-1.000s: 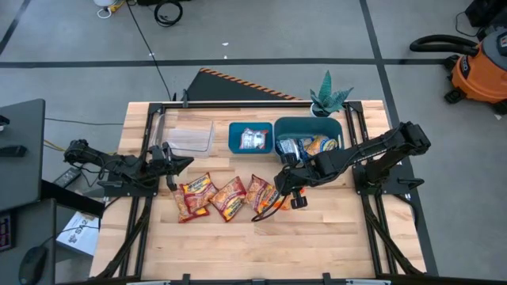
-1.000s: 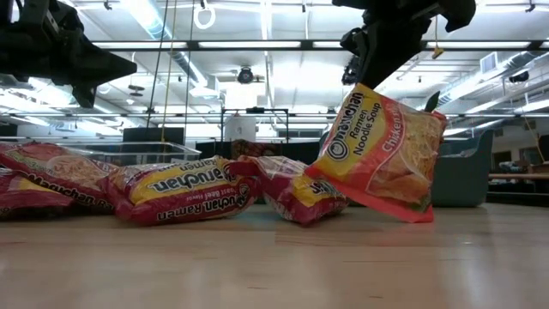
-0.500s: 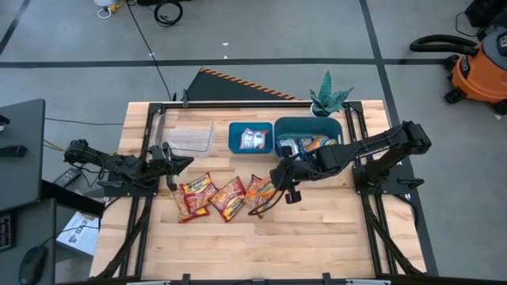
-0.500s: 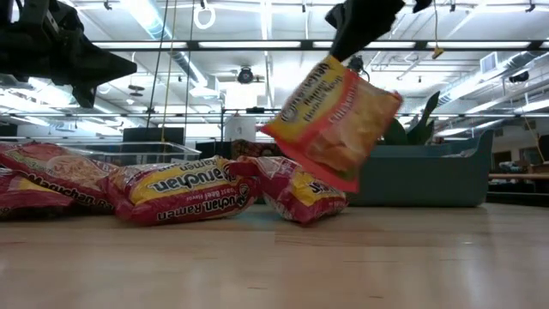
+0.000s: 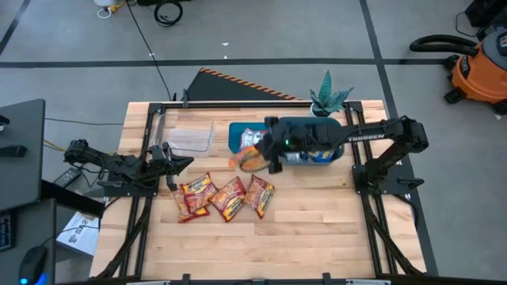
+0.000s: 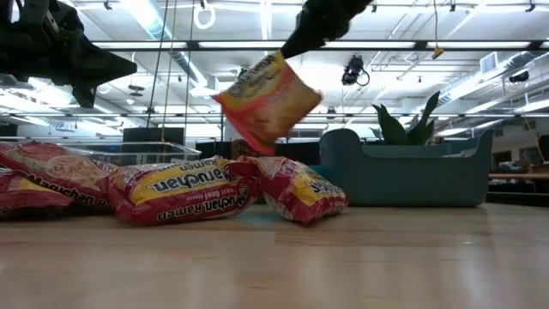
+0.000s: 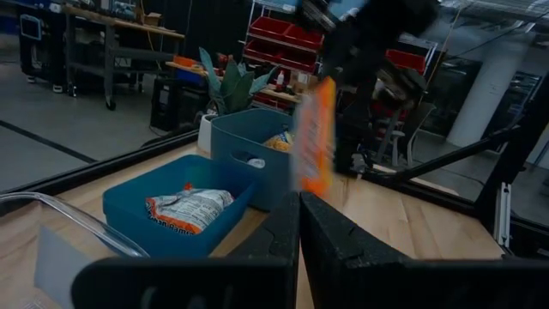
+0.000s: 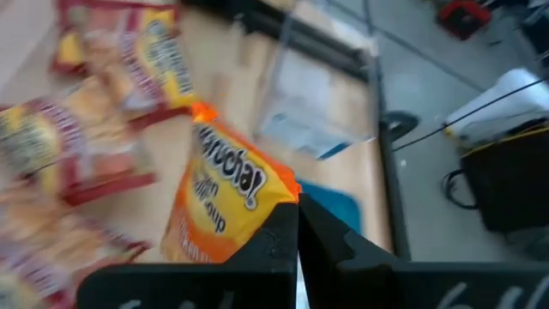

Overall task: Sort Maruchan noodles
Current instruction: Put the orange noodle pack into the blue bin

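My right gripper [image 5: 266, 157] is shut on an orange Maruchan noodle packet [image 5: 251, 159], which hangs in the air by the near edge of the small teal bin [image 5: 235, 145]. That bin holds a blue-and-white packet [image 5: 253, 138]. Four red packets [image 5: 196, 196] [image 5: 230, 197] [image 5: 260, 194] lie on the table, the left two overlapping. My left gripper [image 5: 188, 162] waits shut at the table's left, touching nothing. My right gripper pinches the orange packet at its upper edge [image 6: 283, 57] between the two fingers, which slant down from above on the table's right. The packet [image 8: 225, 202] hangs tilted below the fingers, clear of the table and of the red packets.
A larger teal bin [image 5: 333, 126] with more packets stands at the far right, partly under my right arm. A clear tray [image 5: 190, 136] sits left of the small bin, and a potted plant [image 5: 329, 96] stands at the far edge.
My right gripper has risen and gone toward the table's far edge and a little left, from beside the red packets to the small teal bin. It has tipped more level on the way. The orange packet has gone with it, lifted higher and swinging.
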Available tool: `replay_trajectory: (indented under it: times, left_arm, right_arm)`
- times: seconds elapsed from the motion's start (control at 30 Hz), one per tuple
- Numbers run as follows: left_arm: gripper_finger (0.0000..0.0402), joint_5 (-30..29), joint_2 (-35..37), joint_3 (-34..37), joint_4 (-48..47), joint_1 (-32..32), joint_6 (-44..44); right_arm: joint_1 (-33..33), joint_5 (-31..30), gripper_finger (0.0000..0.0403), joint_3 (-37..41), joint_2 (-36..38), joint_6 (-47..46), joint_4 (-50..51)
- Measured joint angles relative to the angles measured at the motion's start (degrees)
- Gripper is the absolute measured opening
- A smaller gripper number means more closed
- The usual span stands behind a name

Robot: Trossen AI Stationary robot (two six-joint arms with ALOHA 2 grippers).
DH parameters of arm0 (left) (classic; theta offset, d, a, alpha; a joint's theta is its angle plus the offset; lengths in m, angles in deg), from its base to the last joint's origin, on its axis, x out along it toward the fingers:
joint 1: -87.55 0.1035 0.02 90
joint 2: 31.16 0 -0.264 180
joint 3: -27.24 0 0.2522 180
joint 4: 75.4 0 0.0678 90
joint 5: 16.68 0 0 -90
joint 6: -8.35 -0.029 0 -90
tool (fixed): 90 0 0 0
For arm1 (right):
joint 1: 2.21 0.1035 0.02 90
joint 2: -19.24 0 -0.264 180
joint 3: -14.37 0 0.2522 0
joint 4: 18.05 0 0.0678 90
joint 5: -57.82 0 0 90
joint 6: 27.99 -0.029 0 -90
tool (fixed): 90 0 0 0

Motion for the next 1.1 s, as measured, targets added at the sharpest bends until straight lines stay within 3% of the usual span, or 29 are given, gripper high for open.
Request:
replay_trajectory:
  times: [0.2,0.4,0.67,0.73,0.9,1.1]
  left_arm:
    - [0.0016,0.00,0.00,0.00,0.01,0.00,0.04]
    - [0.0016,0.00,0.00,0.00,0.02,0.00,0.02]
    - [0.0016,0.00,0.00,0.00,0.02,0.00,0.04]
    - [0.0016,-0.04,0.02,0.00,-0.02,0.00,0.00]
    - [0.0016,0.03,0.00,-0.02,0.13,0.00,0.00]
    - [0.0016,0.00,0.02,-0.02,0.02,0.00,0.04]
  right_arm:
    - [-7.53,2.99,0.0007,0.00,0.00,2.78,-6.05]
    - [-14.29,11.95,0.0007,4.38,-0.24,0.81,-15.38]
    - [-17.36,20.43,0.0007,11.83,-1.13,-2.11,-34.38]
    - [-17.33,21.97,0.0007,12.44,-1.91,-3.63,-35.35]
    - [-17.21,22.40,0.0007,12.35,-6.99,-3.88,-37.09]
    - [-17.23,18.64,0.0007,11.34,-10.11,-2.82,-38.98]
